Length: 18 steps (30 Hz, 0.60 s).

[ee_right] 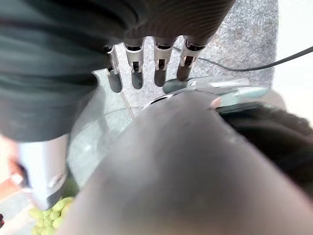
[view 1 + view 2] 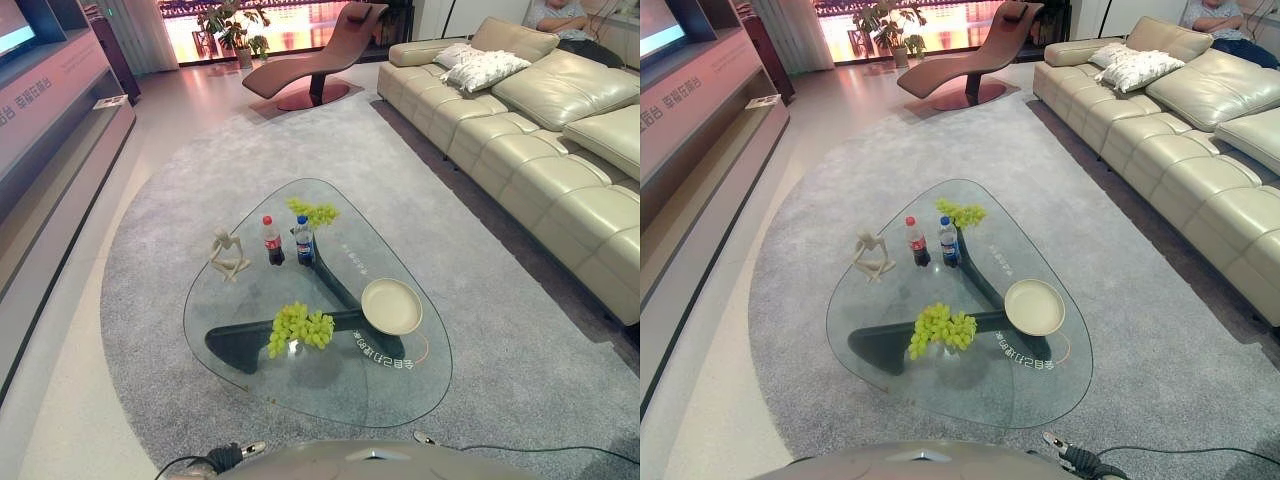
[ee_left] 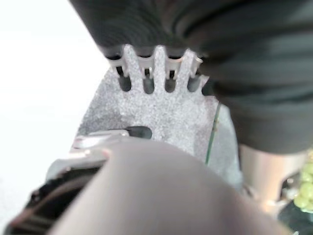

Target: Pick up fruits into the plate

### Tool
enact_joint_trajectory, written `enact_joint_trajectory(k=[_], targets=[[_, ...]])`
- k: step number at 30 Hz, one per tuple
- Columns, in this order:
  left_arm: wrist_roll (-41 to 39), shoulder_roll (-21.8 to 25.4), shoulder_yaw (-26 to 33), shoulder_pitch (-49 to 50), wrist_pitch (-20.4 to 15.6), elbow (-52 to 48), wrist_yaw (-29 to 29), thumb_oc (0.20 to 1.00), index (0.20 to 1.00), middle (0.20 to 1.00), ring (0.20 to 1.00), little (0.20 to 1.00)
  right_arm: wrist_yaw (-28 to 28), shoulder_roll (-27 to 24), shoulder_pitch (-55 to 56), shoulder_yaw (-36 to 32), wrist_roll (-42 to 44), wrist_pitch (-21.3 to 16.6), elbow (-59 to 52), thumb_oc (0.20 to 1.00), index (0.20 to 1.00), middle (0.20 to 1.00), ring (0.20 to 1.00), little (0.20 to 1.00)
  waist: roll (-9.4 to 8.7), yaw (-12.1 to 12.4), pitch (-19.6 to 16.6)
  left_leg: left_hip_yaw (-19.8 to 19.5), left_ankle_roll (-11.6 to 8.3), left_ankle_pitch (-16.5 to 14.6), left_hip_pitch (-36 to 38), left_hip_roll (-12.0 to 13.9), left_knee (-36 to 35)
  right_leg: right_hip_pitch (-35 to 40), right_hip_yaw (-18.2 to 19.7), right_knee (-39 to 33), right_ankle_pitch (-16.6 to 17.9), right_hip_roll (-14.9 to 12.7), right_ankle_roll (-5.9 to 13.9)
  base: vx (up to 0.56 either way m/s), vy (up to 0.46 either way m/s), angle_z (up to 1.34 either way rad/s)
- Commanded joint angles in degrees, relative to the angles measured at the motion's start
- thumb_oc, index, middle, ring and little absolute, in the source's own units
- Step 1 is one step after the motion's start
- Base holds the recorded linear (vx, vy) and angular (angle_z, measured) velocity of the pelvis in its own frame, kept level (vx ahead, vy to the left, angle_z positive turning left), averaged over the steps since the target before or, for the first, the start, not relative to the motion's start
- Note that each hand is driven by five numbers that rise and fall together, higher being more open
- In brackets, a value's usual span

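Note:
Two bunches of green grapes lie on the glass table: a near bunch toward its front and a far bunch at its back edge. A cream plate sits right of the near bunch, with nothing on it. My left hand hangs low at my side, fingers straight and holding nothing. My right hand hangs the same way, open, short of the table's near edge. The near bunch shows faintly in the right wrist view.
Two small bottles, red-capped and blue-capped, and a pale figurine stand mid-table. A beige sofa with a person runs along the right. A lounge chair stands far back, a long cabinet on the left.

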Motion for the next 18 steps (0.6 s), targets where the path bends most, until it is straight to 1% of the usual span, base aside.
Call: enact_joint_trajectory(k=[1, 6, 7, 8, 9, 11, 13, 14, 16, 17, 18], targets=[[2.7, -0.8, -0.5, -5.3, -0.8, 3.1, 0.6, 1.000, 1.000, 1.000, 1.000, 1.000, 0.4, 1.3, -6.2, 1.3, -0.4, -0.6, 2.5, 1.000, 1.000, 1.000, 1.000, 1.000, -0.13, 0.5, 5.8, 2.7, 2.46, -7.8, 3.0, -3.8, 0.4, 1.2, 0.6, 2.4, -3.3, 1.2, 0.04, 0.00, 0.000, 0.00], [2.2, -0.7, -2.8, -7.2, -3.0, 1.5, 3.0, 1.000, 1.000, 1.000, 1.000, 1.000, 0.2, 0.3, -7.5, 2.6, -0.2, -0.8, 1.4, 1.000, 1.000, 1.000, 1.000, 1.000, 0.52, -0.1, 8.4, 2.8, 2.69, -7.3, 0.9, -3.7, 1.2, -1.7, 1.6, 3.5, -3.2, 1.4, -0.28, -0.02, 0.004, -0.05], [2.5, -0.7, -3.5, -8.1, -4.1, 0.7, 4.5, 1.000, 1.000, 1.000, 1.000, 1.000, 0.1, 0.0, -7.9, 3.0, -0.1, -0.9, 0.8, 1.000, 1.000, 1.000, 1.000, 1.000, 0.72, -0.4, 9.2, 2.8, 2.78, -7.2, 0.3, -3.7, 1.4, -2.6, 2.0, 3.8, -3.1, 1.5, -0.43, -0.01, 0.000, -0.06], [2.4, -0.7, -3.6, -8.2, -4.1, 0.7, 4.6, 1.000, 1.000, 1.000, 1.000, 1.000, 0.1, 0.0, -7.9, 3.1, -0.1, -0.8, 0.8, 1.000, 1.000, 1.000, 1.000, 1.000, 0.73, -0.4, 9.3, 2.8, 2.78, -7.2, 0.2, -3.7, 1.4, -2.7, 2.1, 3.9, -3.1, 1.5, -0.44, 0.00, -0.003, -0.09], [3.5, -0.6, -4.1, -8.7, -5.0, 0.2, 6.0, 1.000, 1.000, 1.000, 1.000, 1.000, 0.1, -0.2, -8.2, 3.4, 0.1, -0.8, 0.4, 1.000, 1.000, 1.000, 1.000, 1.000, 0.87, -0.6, 9.8, 2.7, 2.81, -7.1, -0.3, -3.6, 1.6, -3.4, 2.3, 4.1, -3.1, 1.6, -0.56, -0.01, -0.006, -0.15], [4.1, -0.1, -5.1, -10.1, -6.1, -1.3, 8.6, 1.000, 1.000, 1.000, 1.000, 1.000, 0.1, -0.9, -9.1, 3.9, 0.7, -1.0, -0.4, 1.000, 1.000, 1.000, 1.000, 1.000, 1.13, -0.9, 11.5, 2.5, 2.77, -6.8, -1.6, -3.5, 2.2, -4.9, 2.8, 4.7, -3.0, 1.7, -0.82, -0.05, -0.008, -0.10], [4.8, 0.5, -5.6, -11.8, -6.1, -3.0, 10.8, 1.000, 1.000, 1.000, 1.000, 1.000, 0.2, -1.5, -10.0, 4.4, 1.4, -1.3, -1.1, 1.000, 1.000, 1.000, 1.000, 1.000, 1.34, -1.3, 13.2, 2.4, 2.70, -6.4, -2.8, -3.4, 2.6, -6.3, 3.2, 5.1, -2.8, 1.9, -1.04, -0.09, 0.003, -0.04], [6.5, 1.2, -6.3, -13.6, -6.2, -4.6, 13.1, 1.000, 1.000, 1.000, 1.000, 1.000, 0.2, -2.2, -11.0, 4.9, 2.2, -1.5, -1.8, 1.000, 1.000, 1.000, 1.000, 1.000, 1.61, -1.7, 14.7, 2.2, 2.62, -6.0, -4.0, -3.3, 2.9, -7.6, 3.6, 5.7, -2.7, 2.2, -1.34, -0.08, 0.014, -0.08], [7.7, 1.7, -6.9, -14.9, -6.1, -5.7, 14.9, 1.000, 1.000, 1.000, 1.000, 1.000, 0.4, -2.6, -11.7, 5.2, 2.7, -1.8, -2.3, 1.000, 1.000, 1.000, 1.000, 1.000, 1.77, -2.0, 15.7, 2.1, 2.52, -5.8, -4.9, -3.3, 3.2, -8.5, 4.0, 6.1, -2.7, 2.3, -1.51, -0.05, 0.013, -0.11], [8.8, 2.1, -7.3, -15.9, -5.5, -6.8, 16.0, 1.000, 1.000, 1.000, 1.000, 1.000, 0.5, -2.9, -12.2, 5.5, 3.1, -1.9, -2.6, 1.000, 1.000, 1.000, 1.000, 1.000, 1.89, -2.1, 16.5, 2.1, 2.48, -5.6, -5.5, -3.3, 3.3, -9.2, 4.1, 6.3, -2.6, 2.3, -1.60, -0.05, 0.008, -0.11], [9.6, 3.0, -8.1, -18.0, -4.6, -8.7, 18.4, 1.000, 1.000, 1.000, 1.000, 1.000, 0.6, -3.4, -13.1, 6.0, 3.9, -2.0, -3.6, 1.000, 1.000, 1.000, 1.000, 1.000, 2.07, -2.5, 17.8, 1.9, 2.40, -5.4, -6.6, -3.2, 3.8, -10.5, 4.4, 7.0, -2.6, 2.5, -1.76, -0.07, 0.007, -0.08]])
